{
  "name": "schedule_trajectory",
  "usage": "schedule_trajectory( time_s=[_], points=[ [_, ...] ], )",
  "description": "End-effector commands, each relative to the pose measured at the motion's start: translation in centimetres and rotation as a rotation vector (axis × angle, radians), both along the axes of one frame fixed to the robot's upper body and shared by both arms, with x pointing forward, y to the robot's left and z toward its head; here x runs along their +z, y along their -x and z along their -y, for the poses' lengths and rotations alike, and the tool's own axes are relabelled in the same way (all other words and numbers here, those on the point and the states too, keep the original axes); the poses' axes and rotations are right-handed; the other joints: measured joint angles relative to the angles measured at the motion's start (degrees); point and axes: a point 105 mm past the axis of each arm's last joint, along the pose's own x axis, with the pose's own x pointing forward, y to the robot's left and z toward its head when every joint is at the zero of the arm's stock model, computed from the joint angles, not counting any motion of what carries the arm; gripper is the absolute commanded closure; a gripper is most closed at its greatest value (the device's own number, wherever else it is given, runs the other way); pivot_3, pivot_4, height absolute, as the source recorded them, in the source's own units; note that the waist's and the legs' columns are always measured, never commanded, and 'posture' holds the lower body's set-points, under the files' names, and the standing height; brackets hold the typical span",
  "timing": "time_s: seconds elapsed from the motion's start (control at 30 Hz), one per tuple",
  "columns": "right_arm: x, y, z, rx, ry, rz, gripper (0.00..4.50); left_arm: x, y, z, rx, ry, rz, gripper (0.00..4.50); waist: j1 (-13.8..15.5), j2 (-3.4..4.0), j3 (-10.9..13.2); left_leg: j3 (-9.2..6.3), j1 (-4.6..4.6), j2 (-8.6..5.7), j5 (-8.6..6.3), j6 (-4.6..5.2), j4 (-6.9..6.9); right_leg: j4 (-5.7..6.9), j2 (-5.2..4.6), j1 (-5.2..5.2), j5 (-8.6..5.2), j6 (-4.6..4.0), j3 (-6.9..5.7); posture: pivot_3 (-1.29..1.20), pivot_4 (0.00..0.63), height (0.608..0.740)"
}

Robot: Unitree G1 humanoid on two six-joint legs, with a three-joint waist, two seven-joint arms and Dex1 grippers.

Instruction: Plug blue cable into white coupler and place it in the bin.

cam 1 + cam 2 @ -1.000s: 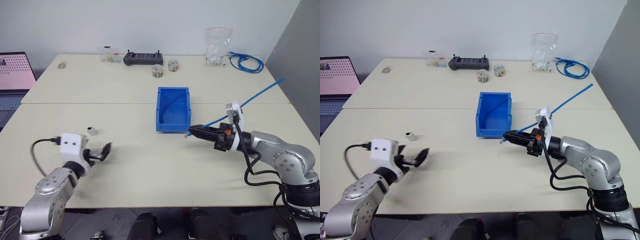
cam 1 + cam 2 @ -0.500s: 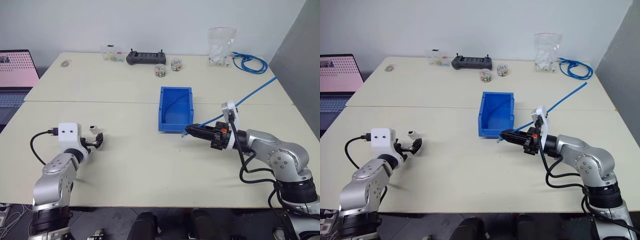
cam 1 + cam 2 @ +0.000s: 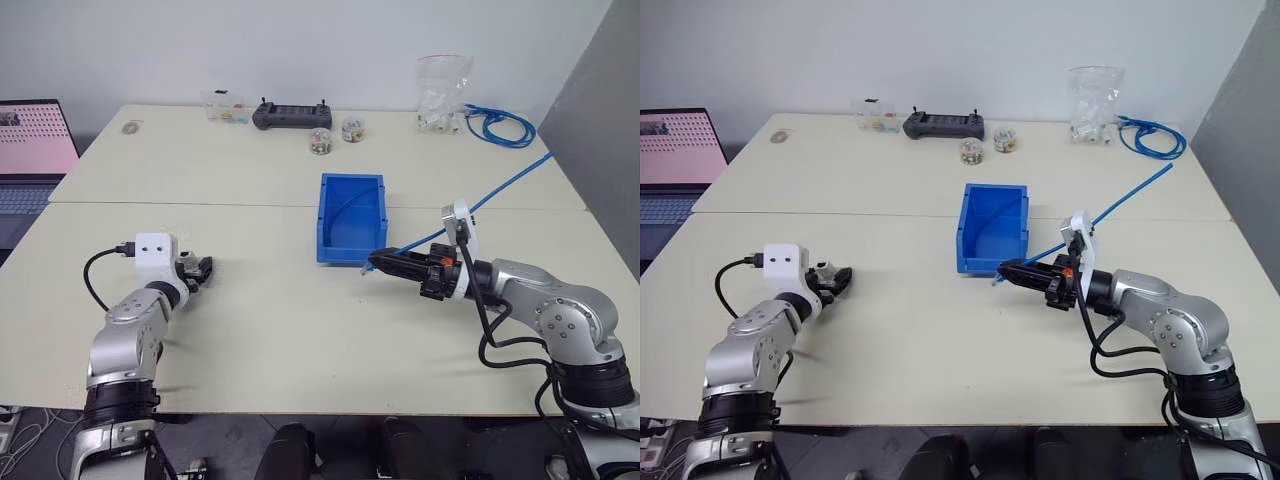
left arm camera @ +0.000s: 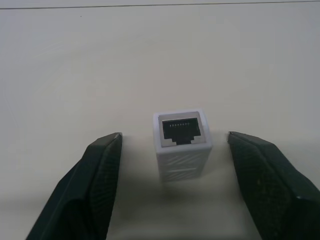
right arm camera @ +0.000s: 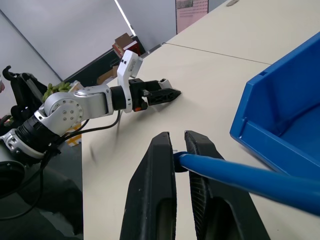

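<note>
The left pincer [image 4: 172, 187] has slid forward across the pale counter [image 3: 300, 330]. Now the tiny white plastic coupler [image 4: 182, 142] stands between its two black fingers, which are partly open and not touching it. The grab looks close. The right pincer [image 5: 180, 150] is shut on the thin blue cable [image 3: 495, 195], held beside the bright blue plastic bin [image 3: 350, 250].
</note>
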Motion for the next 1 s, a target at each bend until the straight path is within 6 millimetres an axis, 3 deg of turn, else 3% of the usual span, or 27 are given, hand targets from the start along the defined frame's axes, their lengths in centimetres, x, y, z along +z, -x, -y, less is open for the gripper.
schedule_trajectory(
  time_s=[0.03, 0.3, 0.37, 0.5, 0.57, 0.7, 0.73, 0.8, 0.9, 1.0],
  points=[
    [0.9, 0.5, -0.3, 0.022, -0.006, 0.048, 4.41, 0.4, 0.0, -0.8, 0.002, -0.044, -0.006, 1.88, -0.04, 0.00, 0.00, 0.01, 0.00, 0.00, 0.00, 0.00, 0.00, 0.00, 0.00, 0.00, 0.00, 0.00, 0.01, 0.00, 0.150, 0.740],
    [1.0, 0.6, -0.4, 0.023, -0.003, 0.053, 4.42, -0.8, 0.7, -0.7, -0.004, -0.046, -0.056, 3.50, -0.17, 0.00, 0.00, 0.01, 0.02, 0.00, 0.00, 0.00, 0.00, 0.01, 0.00, 0.00, 0.00, 0.00, 0.03, 0.00, 0.150, 0.740],
    [0.9, 0.6, -0.5, 0.023, -0.001, 0.056, 4.42, -1.1, 1.0, -0.5, -0.035, -0.039, -0.076, 3.71, -0.26, 0.00, 0.00, 0.02, 0.03, 0.01, 0.00, 0.00, 0.00, 0.02, 0.00, 0.00, 0.00, 0.00, 0.03, 0.00, 0.150, 0.740],
    [0.7, 0.8, -0.5, 0.021, 0.020, 0.072, 4.42, -0.9, 1.3, 1.2, -0.188, -0.044, -0.097, 3.70, -0.42, 0.01, -0.01, 0.03, 0.03, 0.00, 0.00, 0.00, -0.01, 0.02, 0.00, 0.00, 0.00, 0.00, 0.04, 0.00, 0.150, 0.740],
    [0.5, 1.1, -0.5, 0.023, 0.047, 0.087, 4.42, 0.1, 1.3, 3.4, -0.324, -0.004, -0.066, 3.70, -0.34, 0.02, -0.01, 0.02, 0.03, -0.01, 0.00, 0.00, -0.01, 0.01, -0.01, 0.00, 0.00, 0.00, 0.03, 0.00, 0.150, 0.740],
    [-0.6, 2.3, -0.4, 0.033, 0.132, 0.131, 4.42, 1.8, 3.2, 9.8, -0.745, -0.008, -0.046, 3.70, 0.29, 0.01, -0.02, -0.01, -0.07, -0.07, 0.00, 0.00, 0.03, -0.05, -0.08, 0.00, 0.00, 0.00, 0.00, 0.00, 0.150, 0.740],
    [-0.9, 2.7, -0.5, 0.034, 0.154, 0.147, 4.42, 2.0, 4.8, 12.5, -0.964, -0.025, -0.071, 3.70, 0.36, 0.01, -0.02, -0.02, -0.09, -0.07, 0.00, 0.00, 0.03, -0.05, -0.08, 0.00, 0.00, 0.00, -0.01, 0.00, 0.150, 0.740],
    [-1.2, 3.1, -0.6, 0.034, 0.178, 0.169, 4.42, 1.8, 7.3, 15.4, -1.237, -0.040, -0.133, 3.70, 0.06, 0.00, -0.01, -0.02, -0.08, -0.05, 0.00, 0.00, 0.06, -0.05, -0.07, -0.02, 0.01, 0.02, 0.00, 0.00, 0.150, 0.740],
    [-1.4, 3.7, -0.7, 0.044, 0.213, 0.201, 4.42, 1.0, 8.7, 16.6, -1.443, -0.103, -0.223, 3.70, 0.02, 0.05, 0.01, 0.00, -0.08, -0.03, 0.00, -0.01, -0.01, -0.04, -0.01, -0.04, 0.00, 0.01, -0.01, 0.00, 0.150, 0.740],
    [-1.6, 3.9, -0.7, 0.055, 0.243, 0.227, 4.42, 0.1, 8.8, 17.3, -1.543, -0.164, -0.270, 3.70, -0.28, 0.05, 0.01, 0.02, -0.06, -0.01, 0.00, 0.00, 0.02, -0.03, 0.05, -0.03, 0.00, 0.01, 0.01, 0.00, 0.150, 0.740]
  ],
)
